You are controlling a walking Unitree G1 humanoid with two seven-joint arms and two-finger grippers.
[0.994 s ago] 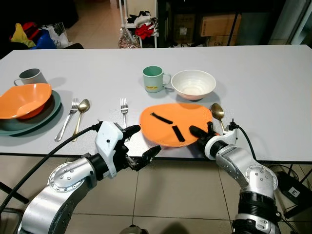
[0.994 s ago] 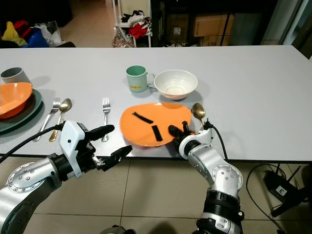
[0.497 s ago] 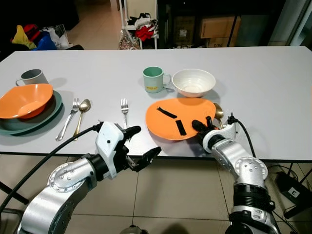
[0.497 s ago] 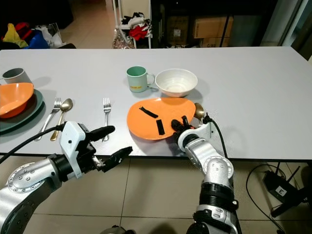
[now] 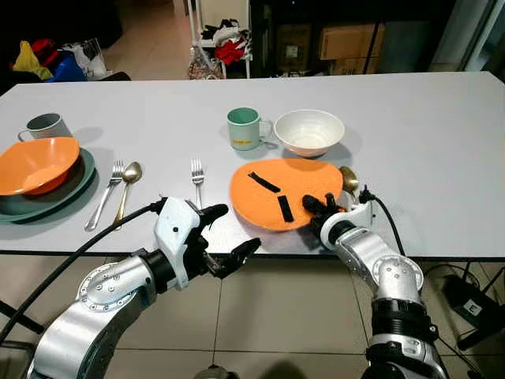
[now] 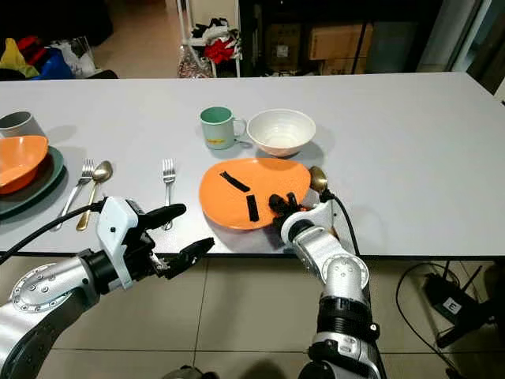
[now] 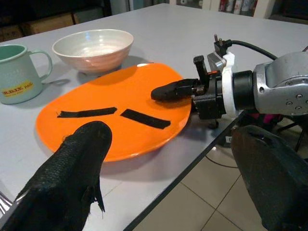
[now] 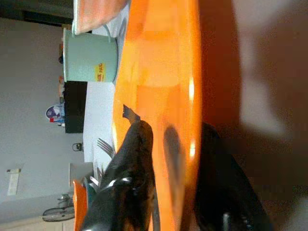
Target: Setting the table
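Reference landmark: the orange plate (image 5: 286, 193).

My left gripper (image 5: 230, 234) hangs nearest to me, off the counter (image 5: 426, 134) edge on the near side of the plate, fingers spread wide with nothing between them.

My right gripper (image 5: 318, 212) is clamped on the plate's near rim, one finger (image 8: 129, 163) lying on the top face and the other under the rim.

Risks, as I judge them:
- The grip covers only the rim. A quick pull or tilt could let the plate slip out and drop off the counter edge, which lies just beside it.
- A gold spoon (image 5: 349, 178) touches or nearly touches the plate's side by the gripper. Sliding the plate that way could shove the spoon.
- The white bowl (image 5: 308, 131) stands just beyond the plate, and the green mug (image 5: 244, 128) beside that bowl. A push forward would hit them.

Plate condition: a shallow, glossy orange oval, lying nearly flat, with two black strips on its top face. A fork (image 5: 196, 170) lies near the plate on its far side from the spoon.
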